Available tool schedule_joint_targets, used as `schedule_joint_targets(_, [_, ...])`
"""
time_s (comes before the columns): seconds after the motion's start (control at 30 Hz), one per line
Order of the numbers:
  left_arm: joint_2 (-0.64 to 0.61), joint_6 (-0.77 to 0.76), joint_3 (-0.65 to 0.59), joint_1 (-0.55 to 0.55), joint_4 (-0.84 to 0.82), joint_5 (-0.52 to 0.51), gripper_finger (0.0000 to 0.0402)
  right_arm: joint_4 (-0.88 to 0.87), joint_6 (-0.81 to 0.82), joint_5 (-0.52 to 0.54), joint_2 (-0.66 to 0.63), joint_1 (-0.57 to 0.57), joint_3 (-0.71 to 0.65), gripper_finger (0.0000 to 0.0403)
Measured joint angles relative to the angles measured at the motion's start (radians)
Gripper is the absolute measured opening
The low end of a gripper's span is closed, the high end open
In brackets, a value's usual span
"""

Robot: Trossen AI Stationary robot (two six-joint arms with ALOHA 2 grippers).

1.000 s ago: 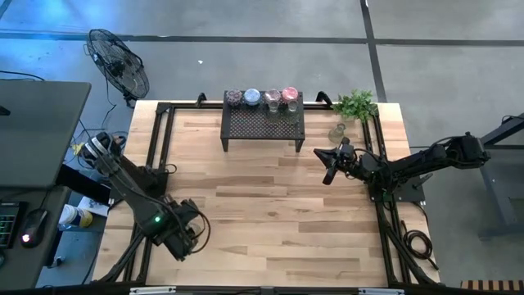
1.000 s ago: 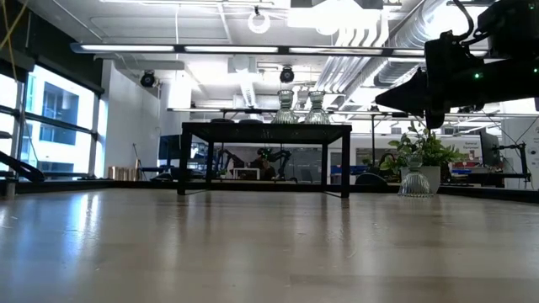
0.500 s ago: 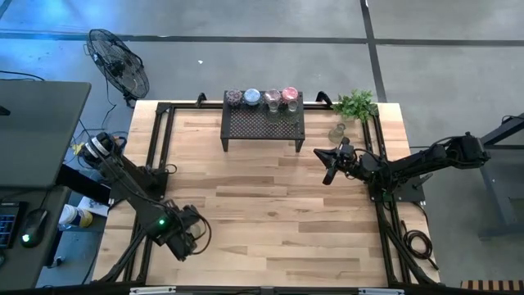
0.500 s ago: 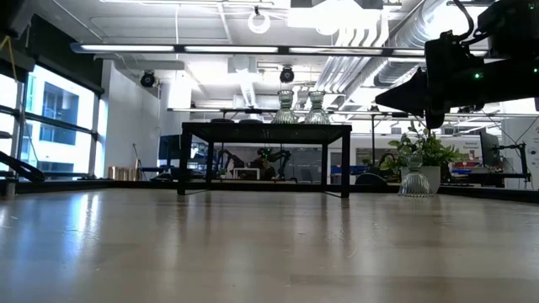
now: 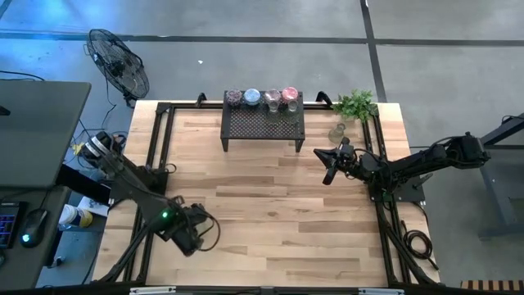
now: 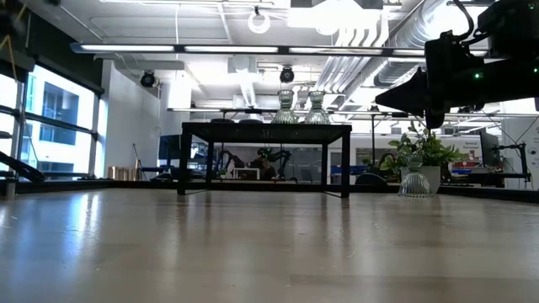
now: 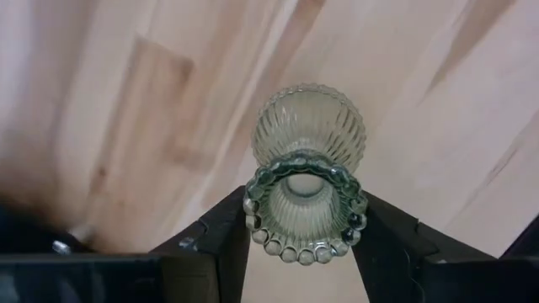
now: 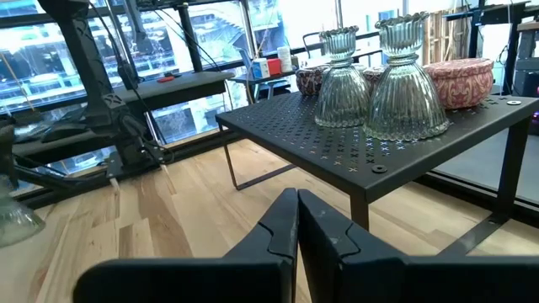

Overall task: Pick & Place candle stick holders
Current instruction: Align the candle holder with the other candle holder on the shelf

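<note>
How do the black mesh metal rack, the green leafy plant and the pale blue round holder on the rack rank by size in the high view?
Largest to smallest:
1. Black mesh metal rack, clearly the widest.
2. Green leafy plant, a good deal smaller than the rack.
3. Pale blue round holder, the smallest, sitting on the rack's far edge.

A black perforated metal rack [image 5: 263,124] stands at the far edge of the pale wooden plank desk [image 5: 262,221], a small green leafy plant [image 5: 355,105] sits near the desk's far right corner, and a black round floor fan [image 5: 116,61] stands beyond the desk's far left corner.
</note>
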Motion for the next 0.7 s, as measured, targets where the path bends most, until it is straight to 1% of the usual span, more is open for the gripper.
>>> schedule_joint_targets(0.1, [-0.001,0.093,0.066,0.061,-0.072,-0.027,0.0163,0.000,0.000,0.000,0.000,0.000,0.000,0.0002])
schedule_joint_targets(0.23, [-0.001,0.258,0.155,0.186,-0.151,-0.072,0.0163,-0.001,0.000,-0.001,0.000,0.000,0.000,0.0001])
schedule_joint_targets(0.37, [-0.001,0.450,0.260,0.335,-0.219,-0.080,0.0166,-0.002,0.000,-0.004,0.000,0.000,0.000,0.0002])
schedule_joint_targets(0.5, [-0.001,0.627,0.396,0.486,-0.278,-0.108,0.0168,-0.004,0.000,-0.004,0.000,0.000,0.000,0.0001])
schedule_joint_targets(0.7, [0.019,0.858,0.574,0.754,-0.281,-0.142,0.0167,-0.005,0.002,-0.004,0.000,0.000,0.000,0.0001])
